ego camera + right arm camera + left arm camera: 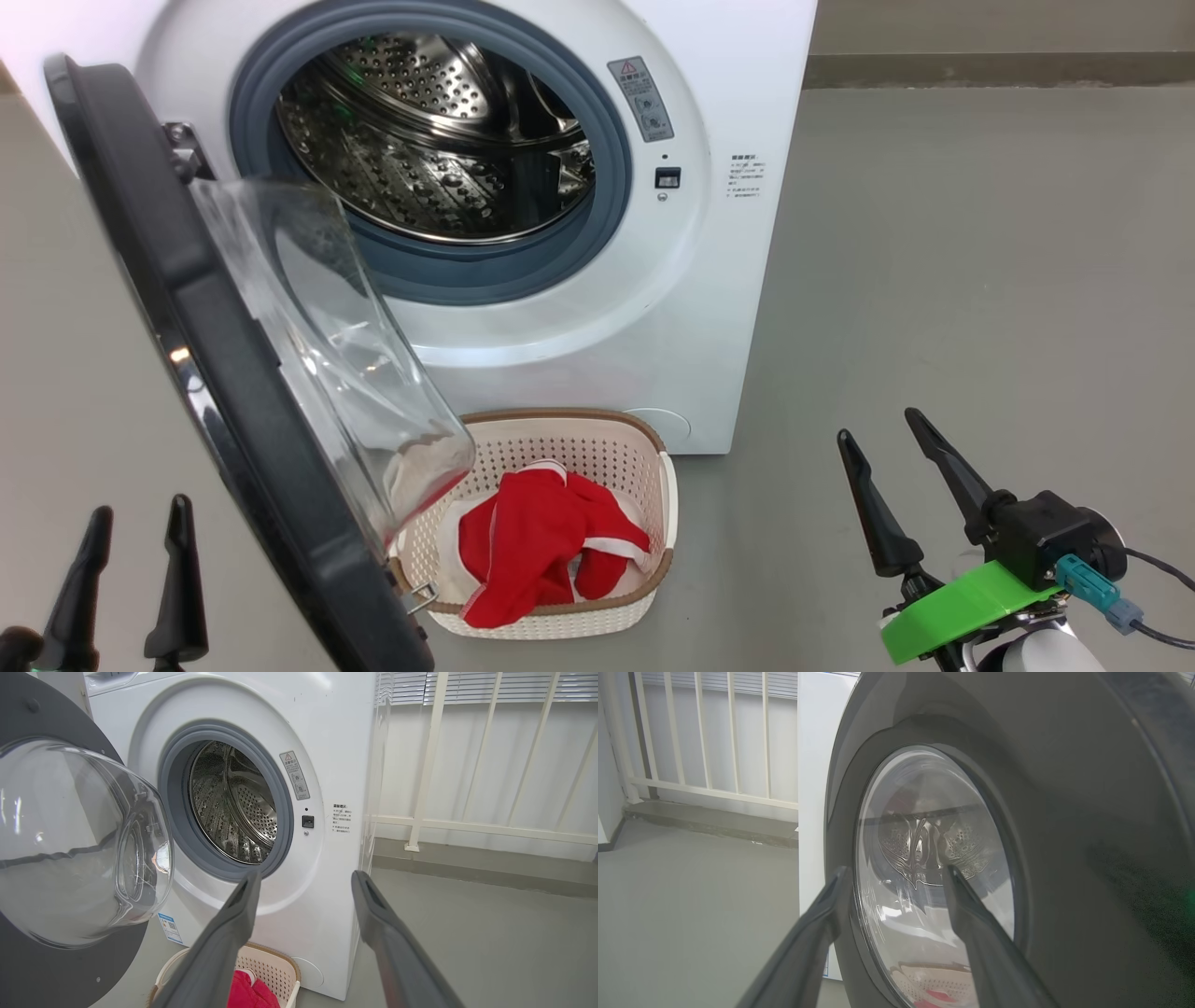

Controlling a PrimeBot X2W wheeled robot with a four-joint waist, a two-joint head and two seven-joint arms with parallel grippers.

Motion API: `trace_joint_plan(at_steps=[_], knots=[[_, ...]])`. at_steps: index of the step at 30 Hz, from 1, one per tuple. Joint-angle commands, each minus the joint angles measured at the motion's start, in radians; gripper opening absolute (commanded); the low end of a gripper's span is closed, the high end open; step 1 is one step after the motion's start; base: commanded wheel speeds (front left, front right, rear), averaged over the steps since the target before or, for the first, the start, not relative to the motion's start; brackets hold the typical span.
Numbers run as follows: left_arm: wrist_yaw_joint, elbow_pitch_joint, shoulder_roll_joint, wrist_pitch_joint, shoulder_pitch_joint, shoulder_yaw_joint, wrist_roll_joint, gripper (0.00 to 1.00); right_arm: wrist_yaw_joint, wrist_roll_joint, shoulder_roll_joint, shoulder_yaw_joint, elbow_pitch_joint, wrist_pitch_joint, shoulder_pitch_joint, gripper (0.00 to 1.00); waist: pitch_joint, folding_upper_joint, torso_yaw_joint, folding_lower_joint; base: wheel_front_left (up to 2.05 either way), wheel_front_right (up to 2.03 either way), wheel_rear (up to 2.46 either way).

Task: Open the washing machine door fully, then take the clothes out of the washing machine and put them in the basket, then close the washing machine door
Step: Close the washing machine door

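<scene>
Outside the washing machine door (pixel 177 280) the left gripper (pixel 140 509) hovers, jaws open, as on the right gripper (pixel 878 425). The clothes (pixel 537 541) lie in the basket (pixel 665 504). Push the door's rim shut steadily.

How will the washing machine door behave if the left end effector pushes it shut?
Probably rigid: the washing machine door has a thick black rim and should swing on its hinge, not flex. Its glossy rim and glass bowl look slippery, so the left end effector may slide. In the head view the bowl overlaps the basket's corner; it might brush it.
</scene>
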Motion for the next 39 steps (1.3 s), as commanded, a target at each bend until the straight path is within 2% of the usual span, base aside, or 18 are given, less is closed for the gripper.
trace_joint_plan(at_steps=[1,7,14,23,39], knots=[[0.001,-0.027,0.016,-0.011,-0.027,0.041,0.014,1.00,0.005,0.006,-0.010,0.024,-0.022,-0.006,-0.013,1.00,0.001,0.0000,-0.001,-0.0001,0.00,0.00,0.00],[-0.009,-0.036,-0.053,-0.012,-0.003,0.109,0.139,1.00,0.005,0.007,-0.010,0.024,-0.021,-0.006,-0.017,1.00,0.003,0.0000,-0.006,-0.0001,0.00,0.00,0.00],[-0.020,-0.011,-0.086,-0.012,0.028,0.107,0.246,1.00,0.005,0.008,-0.008,0.029,-0.018,-0.006,-0.019,1.00,0.003,0.0000,-0.005,-0.0001,0.00,0.00,0.00],[-0.024,0.013,-0.104,-0.012,0.053,0.108,0.268,1.00,0.005,0.012,-0.012,0.036,-0.014,-0.006,-0.022,1.00,-0.002,0.0000,-0.007,-0.0001,0.00,0.00,0.00],[-0.025,0.024,-0.098,-0.012,0.062,0.103,0.276,1.00,0.005,0.021,-0.013,0.039,-0.012,-0.006,-0.016,1.00,-0.012,0.0000,-0.011,-0.0001,0.00,0.00,0.00]])
